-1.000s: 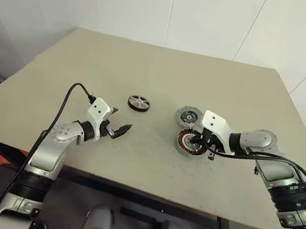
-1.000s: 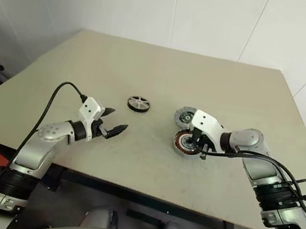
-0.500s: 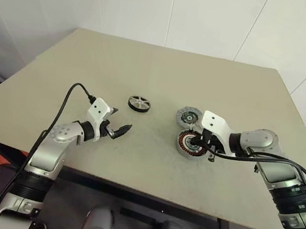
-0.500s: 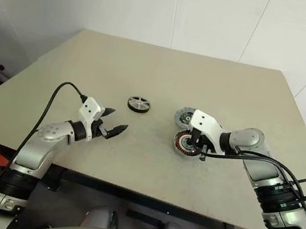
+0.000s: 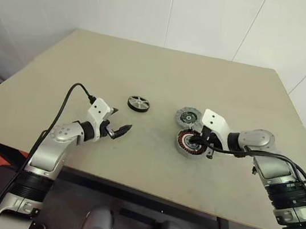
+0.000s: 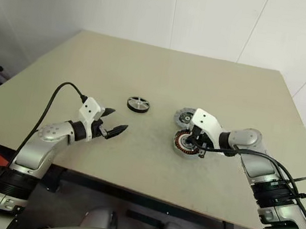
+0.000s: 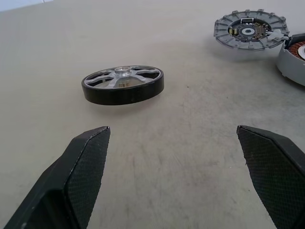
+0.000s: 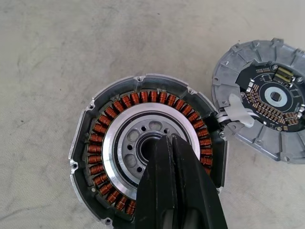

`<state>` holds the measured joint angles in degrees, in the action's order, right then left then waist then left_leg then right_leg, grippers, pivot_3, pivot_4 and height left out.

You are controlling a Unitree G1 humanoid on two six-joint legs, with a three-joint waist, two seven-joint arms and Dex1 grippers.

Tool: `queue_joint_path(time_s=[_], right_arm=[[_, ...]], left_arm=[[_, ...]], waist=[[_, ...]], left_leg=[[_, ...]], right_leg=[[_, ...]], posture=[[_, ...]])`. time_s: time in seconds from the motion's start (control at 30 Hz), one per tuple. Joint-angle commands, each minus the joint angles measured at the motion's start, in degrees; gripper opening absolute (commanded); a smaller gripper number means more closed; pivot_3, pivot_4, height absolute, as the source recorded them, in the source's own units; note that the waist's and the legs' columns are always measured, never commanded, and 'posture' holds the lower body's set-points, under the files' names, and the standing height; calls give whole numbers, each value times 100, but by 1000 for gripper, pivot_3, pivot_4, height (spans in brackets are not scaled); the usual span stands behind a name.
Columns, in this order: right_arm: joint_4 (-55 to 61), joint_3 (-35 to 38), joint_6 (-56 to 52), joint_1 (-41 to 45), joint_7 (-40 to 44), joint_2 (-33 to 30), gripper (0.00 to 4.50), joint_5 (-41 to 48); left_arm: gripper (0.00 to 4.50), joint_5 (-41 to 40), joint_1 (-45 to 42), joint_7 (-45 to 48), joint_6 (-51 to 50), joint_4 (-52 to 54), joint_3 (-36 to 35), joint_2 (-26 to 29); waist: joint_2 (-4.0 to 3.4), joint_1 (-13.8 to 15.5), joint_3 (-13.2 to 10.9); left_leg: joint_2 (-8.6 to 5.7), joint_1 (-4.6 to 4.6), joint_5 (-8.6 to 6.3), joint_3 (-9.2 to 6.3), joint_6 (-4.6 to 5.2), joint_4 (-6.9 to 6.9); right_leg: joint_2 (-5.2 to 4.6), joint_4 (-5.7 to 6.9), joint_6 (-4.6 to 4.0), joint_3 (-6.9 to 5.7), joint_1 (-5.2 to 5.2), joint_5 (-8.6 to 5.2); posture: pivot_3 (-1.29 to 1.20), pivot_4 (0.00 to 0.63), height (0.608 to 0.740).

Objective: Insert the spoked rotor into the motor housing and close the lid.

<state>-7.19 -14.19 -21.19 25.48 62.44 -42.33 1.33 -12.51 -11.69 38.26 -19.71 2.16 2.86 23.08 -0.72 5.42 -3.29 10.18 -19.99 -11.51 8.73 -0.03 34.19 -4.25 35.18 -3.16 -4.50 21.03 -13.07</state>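
On a beige tabletop [image 5: 159,75] by white walls, little has changed: the wheel [image 5: 138,103] still lies mid-table untouched before the gaping left gripper [image 5: 118,126], while the clenched right gripper [image 8: 167,143] stays poked into the housing [image 8: 100,157], lid [image 8: 267,105] alongside.

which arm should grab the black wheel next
Left. The left gripper is open and empty, pointing at the black wheel lying just ahead of it. The right gripper is shut, its tips over the middle of the motor housing, farther from the wheel.
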Motion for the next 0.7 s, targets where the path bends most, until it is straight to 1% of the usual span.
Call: queue_joint_path(time_s=[0.03,0.27,0.47,0.7], right_arm=[[73,18,-24,-23,-13,-46,30,-51],[593,261,-164,128,67,-127,30,186],[844,308,-197,33,98,-277,30,218],[742,239,-100,-219,72,-414,30,86]], left_arm=[[4500,-7,-93,-6,102,105,-25,10],[4500,-2,-99,-6,107,85,-26,12],[4500,-5,-107,14,117,69,-30,23],[4500,0,-107,27,116,62,-33,34]], waist=[[0,3,0],[0,4,0],[-1,8,0],[-1,10,0]], left_leg=[[0,1,0,0,0,0],[1,-19,0,0,0,-4],[-1,-32,-4,0,7,-11],[-2,-32,-6,0,9,-11]], right_leg=[[0,0,0,0,-1,0],[0,0,-1,0,18,1],[0,-15,-10,-1,23,5],[0,-25,-2,-1,19,2]], posture=[[0,0,740],[0,0,740],[0,0,740],[0,0,740]])
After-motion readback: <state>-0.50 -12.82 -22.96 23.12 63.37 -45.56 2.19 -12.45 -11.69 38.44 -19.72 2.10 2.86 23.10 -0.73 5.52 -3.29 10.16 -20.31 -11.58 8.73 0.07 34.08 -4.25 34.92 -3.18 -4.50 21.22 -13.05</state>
